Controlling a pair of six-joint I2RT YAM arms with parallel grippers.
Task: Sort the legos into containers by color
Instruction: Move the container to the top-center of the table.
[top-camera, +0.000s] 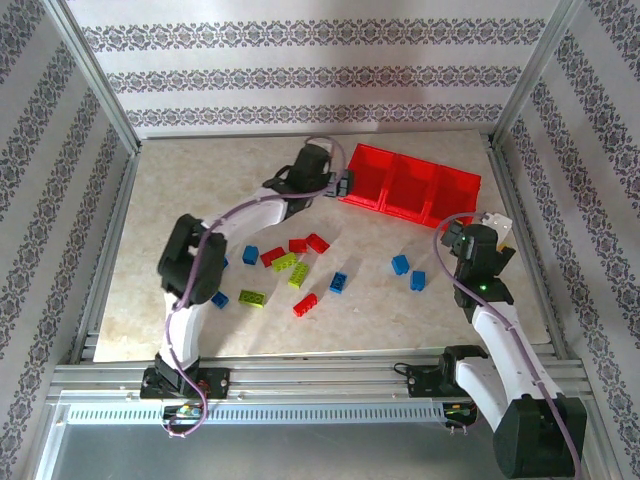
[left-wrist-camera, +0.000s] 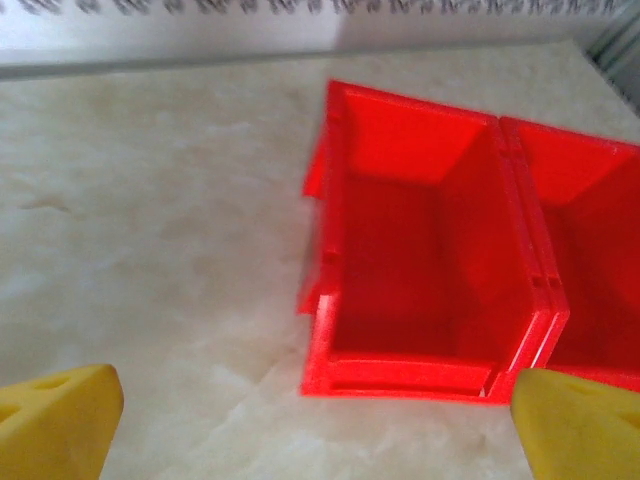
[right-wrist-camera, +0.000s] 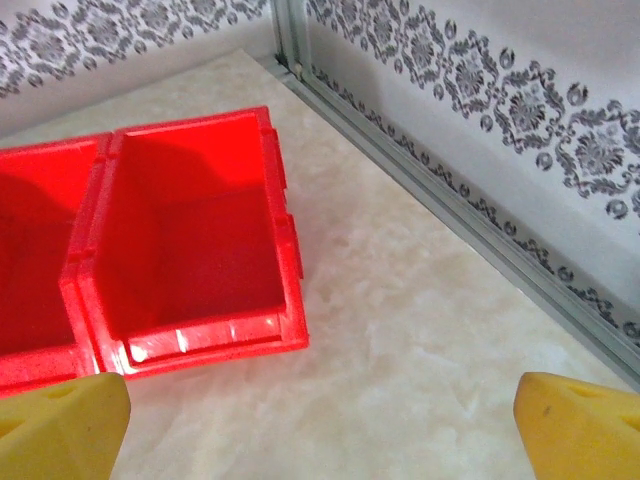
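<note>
The three joined red bins (top-camera: 411, 184) stand at the back right, and all look empty. Red, blue and lime green legos lie scattered mid-table, among them a red one (top-camera: 305, 304), a blue one (top-camera: 339, 283) and a green one (top-camera: 251, 299). My left gripper (top-camera: 346, 186) hovers at the tray's left end. It is open (left-wrist-camera: 316, 432), with yellow fingertips (left-wrist-camera: 62, 415) wide apart before the left bin (left-wrist-camera: 430, 372). My right gripper (top-camera: 476, 224) sits by the tray's right near corner, also open (right-wrist-camera: 320, 430) and holding nothing, with the right bin (right-wrist-camera: 285, 250) just ahead.
Aluminium frame rails (top-camera: 516, 230) and patterned walls (top-camera: 310, 70) enclose the marble table (top-camera: 200, 180). Two blue bricks (top-camera: 409, 272) lie between the main cluster and the right arm. In the right wrist view the rail (right-wrist-camera: 470, 210) runs close beside the bin.
</note>
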